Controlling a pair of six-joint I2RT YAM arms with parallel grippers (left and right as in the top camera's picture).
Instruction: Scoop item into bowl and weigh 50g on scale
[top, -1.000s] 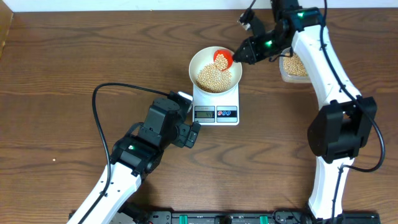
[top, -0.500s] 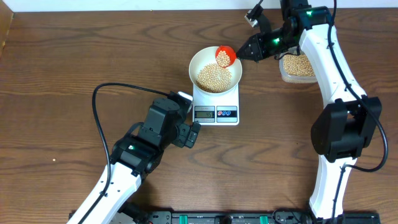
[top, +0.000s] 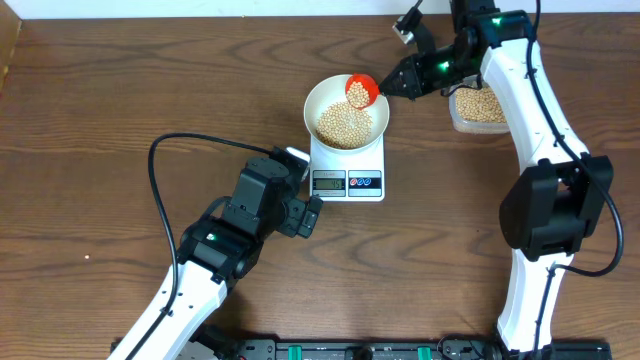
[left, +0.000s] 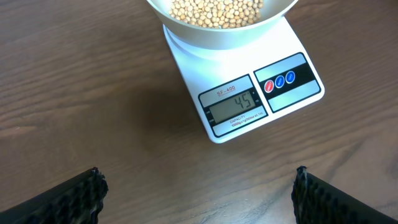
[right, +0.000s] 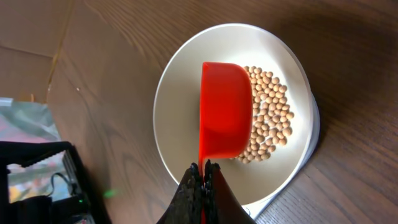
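Observation:
The white bowl (top: 312, 100) stands on the scale (top: 370, 160) with a heap of pale-tan beans (top: 340, 124) in it. My right gripper (top: 385, 88) is shut on the handle of a red scoop (top: 361, 90), held over the bowl's far right rim with many beans showing in it. In the right wrist view the scoop (right: 225, 109) hangs above the bowl (right: 168, 99) and its beans (right: 268, 112). My left gripper (left: 198, 177) stands wide open over bare wood in front of the scale (left: 193, 74), whose display (left: 239, 102) reads 45.
A clear tub of beans (top: 478, 105) sits at the back right, under the right arm. The left arm (top: 215, 245) reaches in from the front left, and a black cable (top: 165, 170) loops over the table beside it.
The right gripper and the red scoop rose slightly and shifted back and right over the bowl's rim, then held still. The left arm has not moved.

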